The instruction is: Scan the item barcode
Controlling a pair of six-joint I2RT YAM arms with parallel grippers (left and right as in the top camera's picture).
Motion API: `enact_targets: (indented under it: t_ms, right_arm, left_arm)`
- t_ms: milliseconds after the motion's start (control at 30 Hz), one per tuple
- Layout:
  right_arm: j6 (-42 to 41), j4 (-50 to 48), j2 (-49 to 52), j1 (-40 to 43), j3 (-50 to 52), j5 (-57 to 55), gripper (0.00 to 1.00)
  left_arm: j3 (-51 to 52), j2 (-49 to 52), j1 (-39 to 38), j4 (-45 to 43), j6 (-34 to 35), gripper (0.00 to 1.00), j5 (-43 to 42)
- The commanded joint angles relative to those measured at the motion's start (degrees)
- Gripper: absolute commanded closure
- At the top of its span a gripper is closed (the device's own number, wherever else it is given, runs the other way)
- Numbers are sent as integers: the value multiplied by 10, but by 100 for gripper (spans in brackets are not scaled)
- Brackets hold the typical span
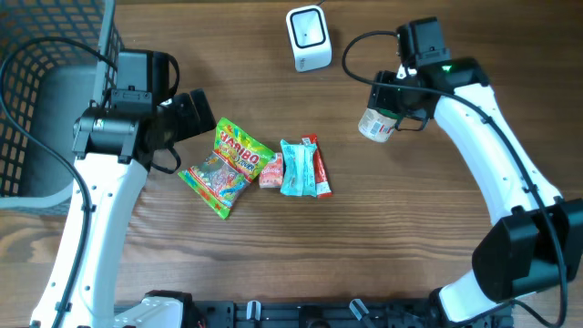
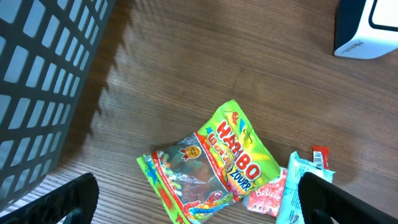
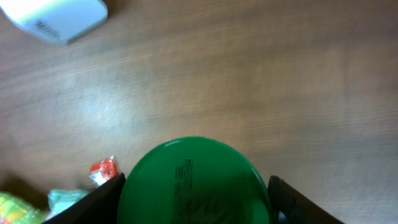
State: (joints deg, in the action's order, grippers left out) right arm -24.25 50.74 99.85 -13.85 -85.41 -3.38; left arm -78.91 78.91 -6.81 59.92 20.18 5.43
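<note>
A brown wooden worktop (image 1: 410, 255) carries everything here, and a dark wire basket (image 1: 36, 91) stands at its left edge. Nearest to me, in the middle, lies a green Haribo bag (image 1: 226, 167), and just beside it three small packets, one pink (image 1: 271, 170), one light blue (image 1: 294, 168) and one red (image 1: 316, 166). The left gripper (image 1: 199, 117) hangs over the bag's left end with its fingers spread wide and nothing between them.

A little further, on the right, the right gripper (image 1: 397, 102) pinches a small pot (image 1: 374, 124) with a round green lid (image 3: 193, 180). One finger presses each side of the pot, and the lid faces the wrist, so the pot's long axis runs out along the fingers. I cannot tell if the pot is clear of the wood.

Farthest away stands the white scanner (image 1: 309, 38), its dark window turned upward. From the pot it lies to the left and further back, well apart. The right arm is the nearer one. I think the pot must travel that way and turn its label to the window. The barcode I cannot find; the print on the lid is too blurred.
</note>
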Motion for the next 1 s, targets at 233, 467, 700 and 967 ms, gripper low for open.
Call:
enact_targets:
  t_ms: [233, 467, 700, 967]
  right_arm:
    - [52, -255, -6, -96, 176, -212, 42]
    - [62, -305, -6, -96, 222, -209, 33]
    - [77, -197, -21, -95, 147, -160, 4]
    - [-89, 111, -11, -29, -87, 42, 3]
  left_arm:
    - [4, 2, -3, -2, -3, 0, -3]
    - [4, 2, -3, -2, -3, 0, -3]
    - [4, 2, -3, -2, -3, 0, -3]
    - [4, 2, -3, -2, -3, 0, -3]
